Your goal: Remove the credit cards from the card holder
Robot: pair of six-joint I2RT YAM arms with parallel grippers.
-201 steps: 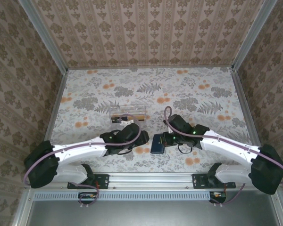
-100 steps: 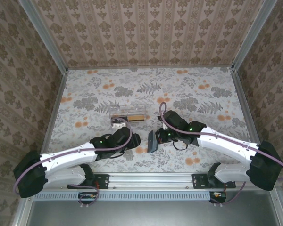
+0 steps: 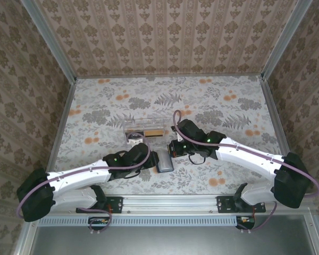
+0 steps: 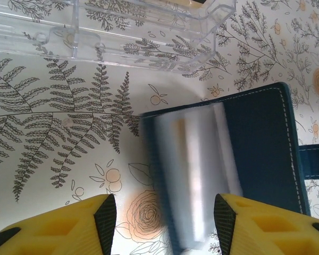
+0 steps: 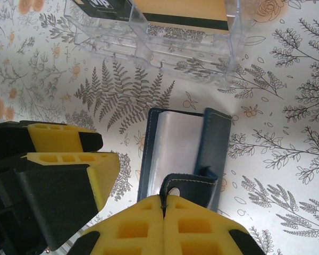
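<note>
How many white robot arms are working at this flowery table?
2. The left white robot arm reaches in from the near left corner, the right white robot arm from the near right; both meet at the small dark navy wallet.

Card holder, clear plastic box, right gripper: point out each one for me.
card holder (image 4: pixel 263 143), left wrist view, on its dark navy stitched panel.
clear plastic box (image 5: pixel 181 50), right wrist view, on its transparent near wall.
right gripper (image 5: pixel 164 208), right wrist view, where its yellow fingertips meet.
</note>
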